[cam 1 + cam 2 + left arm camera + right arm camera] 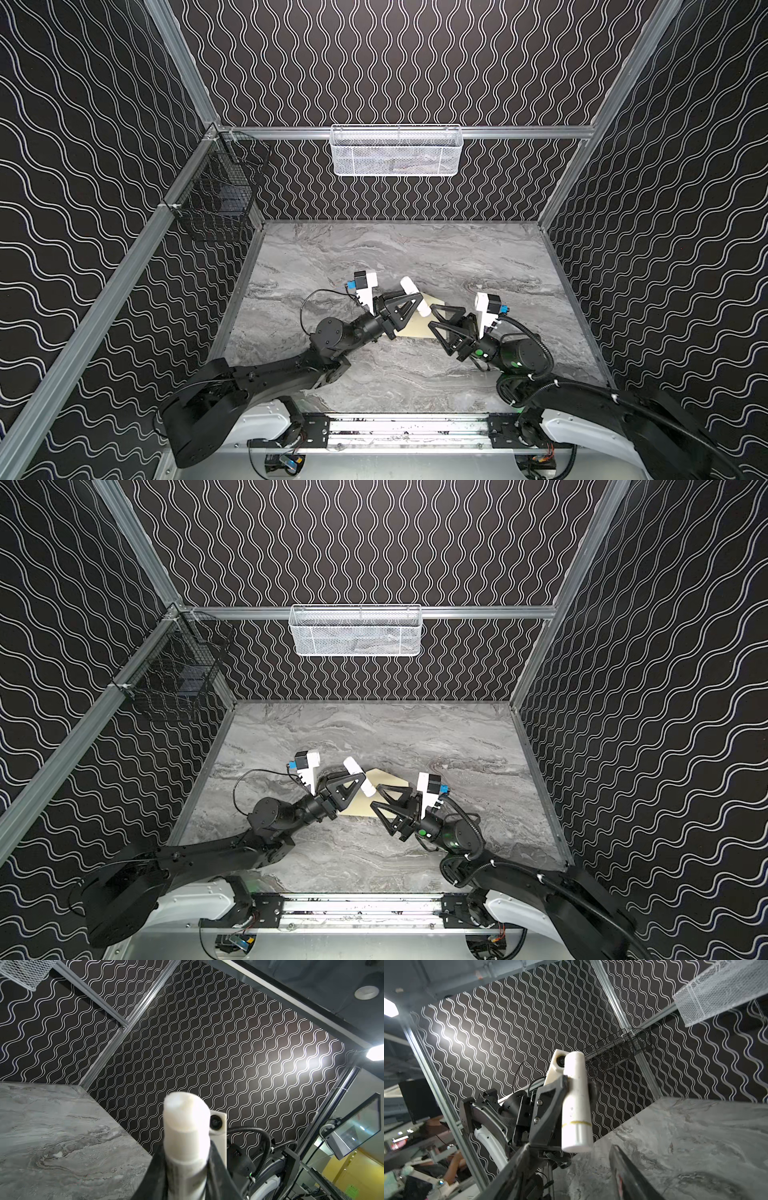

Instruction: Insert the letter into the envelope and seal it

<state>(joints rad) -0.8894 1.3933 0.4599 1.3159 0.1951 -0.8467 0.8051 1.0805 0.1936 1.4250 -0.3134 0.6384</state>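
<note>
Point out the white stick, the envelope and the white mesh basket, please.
white stick [576, 1095]: right wrist view, middle of its barrel.
envelope [415, 330]: in a top view, exposed cream face.
white mesh basket [397, 153]: in a top view, front mesh wall.

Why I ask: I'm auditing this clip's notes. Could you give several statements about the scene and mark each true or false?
1. The left gripper is shut on the white stick. True.
2. The envelope lies on the marble table below both grippers. True.
3. The right gripper grips the envelope. False: the right gripper stands open, holding nothing.
4. The white mesh basket hangs on the left wall. False: the white mesh basket hangs on the back rail.
</note>
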